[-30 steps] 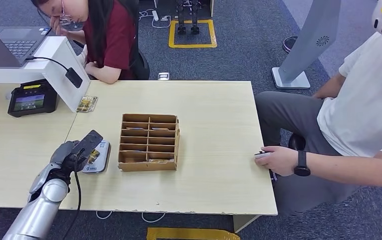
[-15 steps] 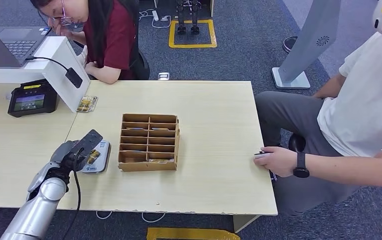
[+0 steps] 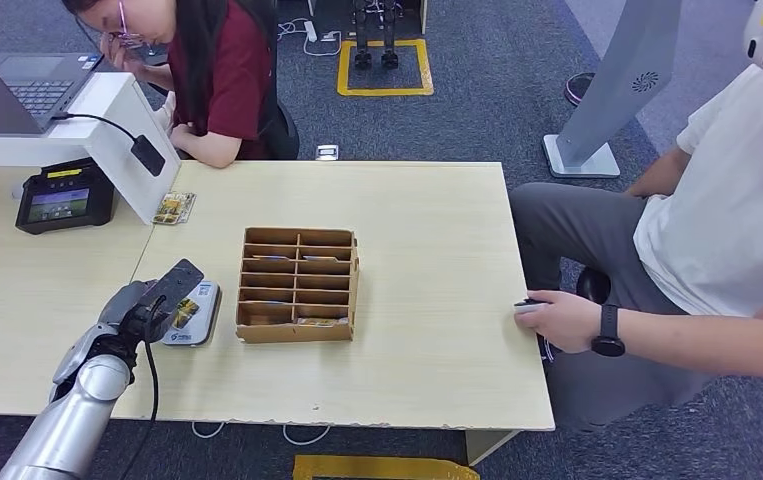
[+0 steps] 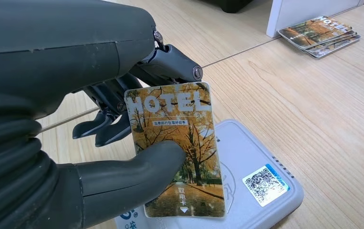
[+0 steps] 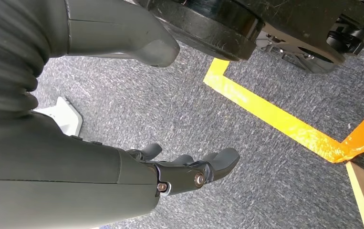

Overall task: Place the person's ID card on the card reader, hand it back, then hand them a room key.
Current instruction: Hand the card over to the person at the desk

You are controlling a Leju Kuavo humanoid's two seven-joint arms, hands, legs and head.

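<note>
Left hand (image 4: 122, 143): pinching a card (image 4: 177, 152) printed "HOTEL" between thumb and fingers, held tilted just above the grey card reader (image 4: 261, 186).
Card reader (image 3: 195, 312): flat on the surface (image 3: 427, 240), just beside the wooden rack (image 3: 297, 284) of card slots.
Right hand (image 5: 189, 174): hanging over carpet, fingers loosely curled, holding nothing.
Handling: thin, stiff, light, likely slick-faced; best held by opposite faces near 1 short end, leaving the other end free for the taker.
Waiting person's hand (image 3: 557, 320): resting at the surface's right edge, well apart from the card.
Spare cards (image 4: 320, 36): stacked near a white stand.
</note>
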